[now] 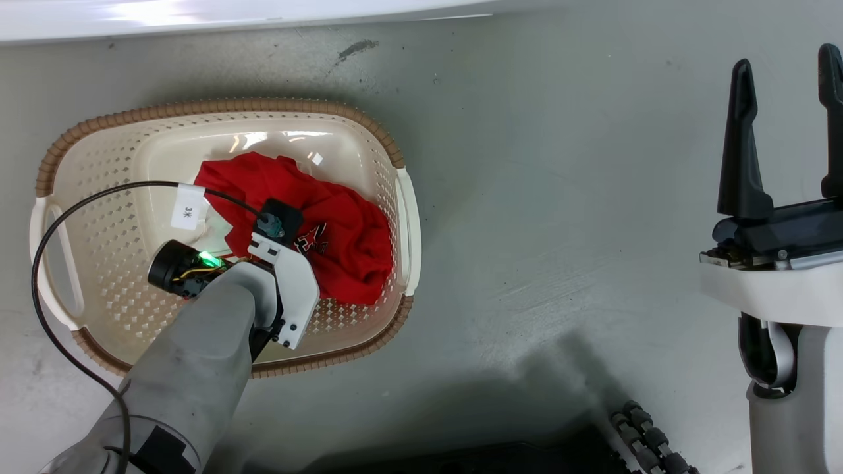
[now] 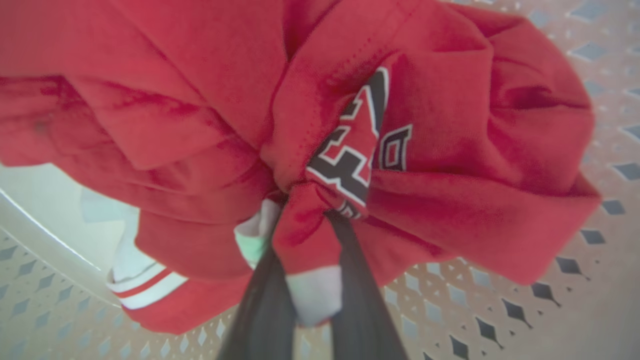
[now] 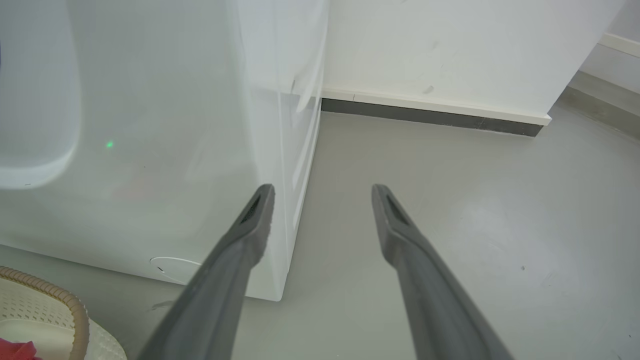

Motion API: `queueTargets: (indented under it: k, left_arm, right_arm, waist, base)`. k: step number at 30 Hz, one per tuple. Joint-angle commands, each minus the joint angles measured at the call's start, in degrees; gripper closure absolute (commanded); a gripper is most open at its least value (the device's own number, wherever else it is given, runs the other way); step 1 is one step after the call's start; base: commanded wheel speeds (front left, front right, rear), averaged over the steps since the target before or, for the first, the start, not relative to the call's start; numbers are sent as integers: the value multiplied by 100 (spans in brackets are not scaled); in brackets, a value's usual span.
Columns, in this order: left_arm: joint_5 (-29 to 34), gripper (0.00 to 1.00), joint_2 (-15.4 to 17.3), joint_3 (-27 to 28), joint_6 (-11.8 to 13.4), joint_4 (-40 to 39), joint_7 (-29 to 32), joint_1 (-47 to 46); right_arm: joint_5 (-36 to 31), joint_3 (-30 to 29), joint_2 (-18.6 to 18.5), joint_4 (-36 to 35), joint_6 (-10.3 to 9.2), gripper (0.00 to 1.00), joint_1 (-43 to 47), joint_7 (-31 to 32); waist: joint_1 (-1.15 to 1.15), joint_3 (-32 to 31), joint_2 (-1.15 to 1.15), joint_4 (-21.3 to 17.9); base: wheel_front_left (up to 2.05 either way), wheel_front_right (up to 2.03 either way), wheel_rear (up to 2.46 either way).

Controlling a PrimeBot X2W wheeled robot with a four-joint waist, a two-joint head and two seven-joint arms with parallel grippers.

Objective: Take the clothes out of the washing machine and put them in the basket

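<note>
Left pincer (image 2: 307,210): my two dark fingers converge and are closed tight on a bunched fold of the red jersey (image 2: 200,100), with cloth pinched between the tips and white trim showing in the gap lower down. Black-and-white printed characters sit just above the grip point. In the head view the jersey (image 1: 342,224) lies crumpled inside the laundry basket (image 1: 217,106), occupying its middle and right portion, with my left wrist directly over it. I cannot tell whether the garment's weight rests fully on the basket bottom or partly hangs from my grip. The basket's perforated wall (image 2: 575,280) shows close behind the cloth in the left wrist view. A black cable (image 1: 46,237) loops from my left forearm across the basket's left side. Right pincer (image 1: 787,62): fingers spread wide, nothing between them, held over bare grey floor (image 1: 560,197) well apart from the basket, to its right. In the right wrist view this pincer (image 3: 322,192) points at the lower corner of the washing machine (image 3: 150,125), with the basket's brown rim (image 3: 75,310) at the lower left.
</note>
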Motion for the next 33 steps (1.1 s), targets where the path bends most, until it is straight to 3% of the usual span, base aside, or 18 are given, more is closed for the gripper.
queueTargets:
  k: [1, 2, 3, 9, 26, 30, 33]
  left_arm:
    - [-32, 100, -23, -24, 3, 47, 39, -34]
    - [-50, 94, -31, -31, 1, 58, 61, -19]
    - [-84, 0, -35, -6, 0, 68, 78, 8]
    - [-264, 0, -60, 82, 18, 99, -18, 215]
    - [-779, 0, -242, 423, 12, 119, -1304, 1246]
    - [-923, 0, -244, 644, 115, -50, -1493, 1442]
    - [-958, 0, -141, 959, 264, -602, -1521, 1633]
  right_arm:
    - [1, 17, 5, 3, -4, 0, -102, -12]
    - [-1, 28, 5, 11, -4, 0, -108, -12]
    - [-3, 32, 5, 16, -4, 0, -114, -12]
    - [-30, 73, 5, 107, -4, 0, -6, -13]
    - [-188, 373, 4, 520, -4, 0, 844, -12]
    - [-199, 361, 3, 606, -4, 0, 1086, -12]
    - [-217, 324, 4, 662, -4, 0, 1252, -12]
  waist:
    - [-1, -39, 0, 2]
    - [-1, -66, 0, 1]
    - [-1, -104, 0, 3]
    - [-1, -525, 0, 56]
    - [-1, -2447, 0, 320]
    - [-1, -2844, 0, 380]
    - [-1, -3115, 0, 452]
  base:
    - [0, 0, 0]
    - [0, 0, 0]
    - [0, 0, 0]
    - [0, 0, 0]
    - [0, 0, 0]
    - [0, 0, 0]
    - [0, 0, 0]
